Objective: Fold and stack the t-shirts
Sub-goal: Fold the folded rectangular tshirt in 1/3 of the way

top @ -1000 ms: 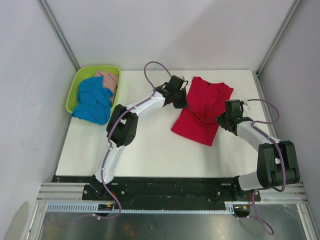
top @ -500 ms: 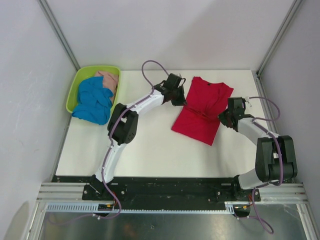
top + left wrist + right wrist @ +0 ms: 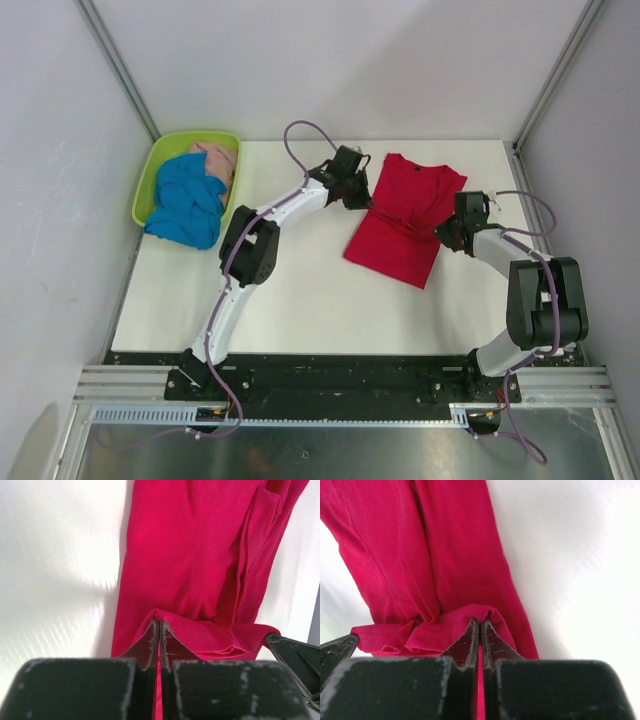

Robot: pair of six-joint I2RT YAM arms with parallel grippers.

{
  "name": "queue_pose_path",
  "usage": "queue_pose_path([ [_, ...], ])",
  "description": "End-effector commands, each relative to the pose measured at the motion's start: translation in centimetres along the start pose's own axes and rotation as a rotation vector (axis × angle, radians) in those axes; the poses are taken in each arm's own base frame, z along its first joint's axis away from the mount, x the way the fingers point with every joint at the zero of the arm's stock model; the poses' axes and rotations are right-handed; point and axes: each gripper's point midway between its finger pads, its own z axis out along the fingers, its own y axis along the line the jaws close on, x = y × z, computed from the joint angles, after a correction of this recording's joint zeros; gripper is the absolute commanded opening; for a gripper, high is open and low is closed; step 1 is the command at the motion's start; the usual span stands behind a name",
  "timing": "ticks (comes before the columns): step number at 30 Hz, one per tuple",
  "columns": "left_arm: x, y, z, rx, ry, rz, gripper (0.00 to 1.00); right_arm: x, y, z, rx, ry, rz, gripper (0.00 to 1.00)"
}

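Red soft cloth t-shirt (image 3: pixel 405 225) spread mid-way on the white smooth worktop (image 3: pixel 290 290), pinched at the waist by the left claw (image 3: pixel 366 203) and right claw (image 3: pixel 446 234), both clenched on its side edges. Crumpled bright blue t-shirt (image 3: pixel 185 200) and pale pink t-shirt (image 3: pixel 218 160) heaped in the lime-green plastic basket (image 3: pixel 143 190), far left.

Seen from the left wrist: black fingertips shut on a raised ridge of limp matte knit.

Seen from the right wrist: same tight pinch, with folds bunched between the claws.

Best lifted level on both sides, carried over slowly, and laid down flat without dragging.
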Motion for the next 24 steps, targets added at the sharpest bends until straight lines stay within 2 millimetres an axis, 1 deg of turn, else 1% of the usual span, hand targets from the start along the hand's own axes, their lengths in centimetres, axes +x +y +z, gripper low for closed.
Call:
queue_pose_path([
  [1,-2.3,-1.3,-0.5,0.046,-0.049,-0.007,0.0,-1.9,1.9,0.2,-0.045,-0.039,-0.011,0.01],
  [3,-2.6,-1.2,-0.6,0.046,-0.055,-0.006,0.0,-2.1,1.9,0.2,-0.045,-0.042,-0.013,0.05],
  [4,-2.9,-1.2,-0.6,0.048,-0.061,-0.005,0.0,-2.3,1.9,0.1,-0.046,-0.047,-0.013,0.08],
  [5,-3.1,-1.2,-0.6,0.051,-0.063,-0.003,0.0,-2.5,1.9,0.0,-0.049,-0.05,-0.014,0.15],
  [6,-3.3,-1.2,-0.6,0.056,-0.064,-0.002,0.01,-2.7,2.0,-0.1,-0.052,-0.055,-0.015,0.23],
  [7,-3.3,-1.4,-0.6,0.067,-0.059,0.002,0.04,-3.0,2.2,-0.3,-0.056,-0.06,-0.017,0.33],
  [8,-3.6,-1.5,-0.6,0.079,-0.058,0.007,0.13,-3.3,2.4,-0.5,-0.061,-0.064,-0.021,0.42],
  [9,-3.8,-1.5,-0.8,0.087,-0.058,0.015,0.26,-3.6,2.6,-0.7,-0.064,-0.067,-0.026,0.49],
  [10,-4.0,-1.6,-1.0,0.098,-0.059,0.03,0.43,-3.9,2.8,-1.0,-0.067,-0.069,-0.035,0.55],
  [11,-4.3,-1.7,-1.4,0.105,-0.062,0.046,0.55,-4.3,3.1,-1.3,-0.07,-0.073,-0.044,0.58],
  [12,-4.6,-1.8,-1.8,0.11,-0.067,0.063,0.63,-4.5,3.3,-1.6,-0.072,-0.076,-0.052,0.59],
  [14,-5.0,-1.7,-2.7,0.115,-0.075,0.097,0.69,-4.8,3.8,-2.3,-0.08,-0.079,-0.069,0.58],
  [15,-5.1,-1.7,-3.3,0.115,-0.078,0.111,0.69,-4.8,4.0,-2.6,-0.084,-0.079,-0.074,0.56],
  [16,-5.0,-1.6,-3.8,0.113,-0.076,0.122,0.67,-4.5,4.3,-2.9,-0.09,-0.076,-0.083,0.53],
  [18,-4.3,-1.6,-4.5,0.117,-0.061,0.139,0.61,-3.7,5.0,-3.5,-0.103,-0.068,-0.106,0.41],
  [20,-3.1,-1.9,-4.7,0.139,-0.026,0.159,0.48,-2.5,5.6,-3.5,-0.122,-0.041,-0.13,0.29],
  [21,-2.3,-2.1,-4.6,0.15,-0.005,0.166,0.42,-1.8,6.0,-3.4,-0.131,-0.026,-0.142,0.25],
  [24,-0.3,-2.1,-4.2,0.157,0.042,0.169,0.28,0.4,7.0,-2.3,-0.161,0.02,-0.177,0.18],
])
